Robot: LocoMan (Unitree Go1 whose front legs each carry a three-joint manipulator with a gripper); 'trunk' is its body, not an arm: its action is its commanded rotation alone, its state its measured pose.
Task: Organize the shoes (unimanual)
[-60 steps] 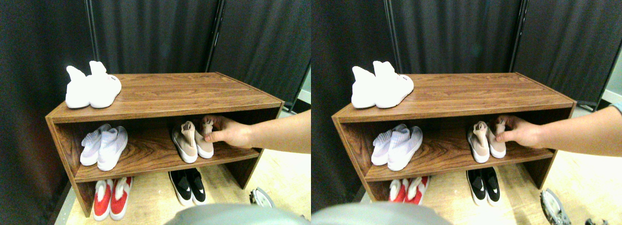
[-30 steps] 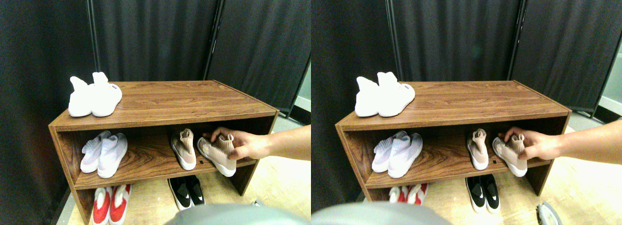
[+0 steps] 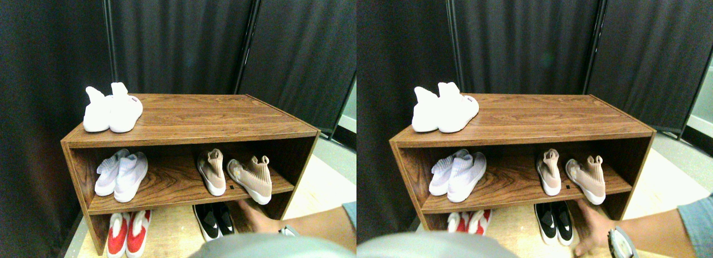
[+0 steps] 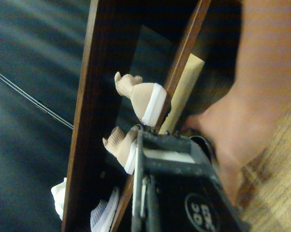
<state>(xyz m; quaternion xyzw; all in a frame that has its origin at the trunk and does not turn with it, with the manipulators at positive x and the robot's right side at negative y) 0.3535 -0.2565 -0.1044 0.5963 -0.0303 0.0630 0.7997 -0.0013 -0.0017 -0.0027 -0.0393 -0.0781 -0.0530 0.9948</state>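
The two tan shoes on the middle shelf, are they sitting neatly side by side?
No: the right tan shoe is turned crooked with its toe past the middle shelf's front edge, apart from the straight left tan shoe.

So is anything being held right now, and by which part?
Nothing visibly. Both tan knit high-collar shoes rest free on the wooden rack's middle shelf; the person's hand reaches below it, empty as far as shows.

Two tan-beige knit shoes with high ribbed collars and white soles sit on the middle shelf's right half. One shoe [image 3: 211, 171] [image 4: 120, 147] stands square; the other shoe [image 3: 251, 179] [image 4: 143, 96] lies angled, its toe jutting past the shelf edge. Below on the floor, the low black pair [image 3: 214, 220] stands side by side, seemingly straight.
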